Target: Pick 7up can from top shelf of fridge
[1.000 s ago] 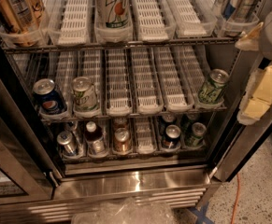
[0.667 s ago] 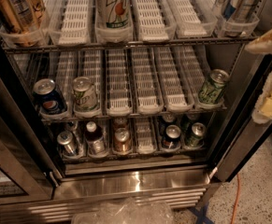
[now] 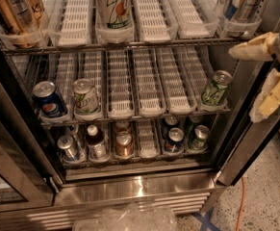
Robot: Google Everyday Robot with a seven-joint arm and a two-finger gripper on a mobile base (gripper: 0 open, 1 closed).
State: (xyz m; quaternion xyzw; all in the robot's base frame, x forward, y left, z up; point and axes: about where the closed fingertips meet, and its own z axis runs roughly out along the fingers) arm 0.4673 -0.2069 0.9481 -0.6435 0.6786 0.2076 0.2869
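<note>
The 7up can, white-silver with green lettering and a red dot, stands upright at the front of a white slotted lane on the top shelf, left of middle. Its lid is cut off by the frame's top edge. My gripper is at the right edge, in front of the fridge's right door frame and well right of and below the can. Its two cream fingers are spread apart with nothing between them. The fridge stands open, with its steel sill at the bottom.
Gold-brown cans stand top left and blue cans top right. The middle rack holds a Pepsi can, a pale green-white can and a dark green can. Several cans and a bottle stand on the bottom rack. An orange cable lies on the floor.
My gripper drifted slightly right, then came back left; its upper finger now reaches further toward the fridge opening. The cans have not moved.
</note>
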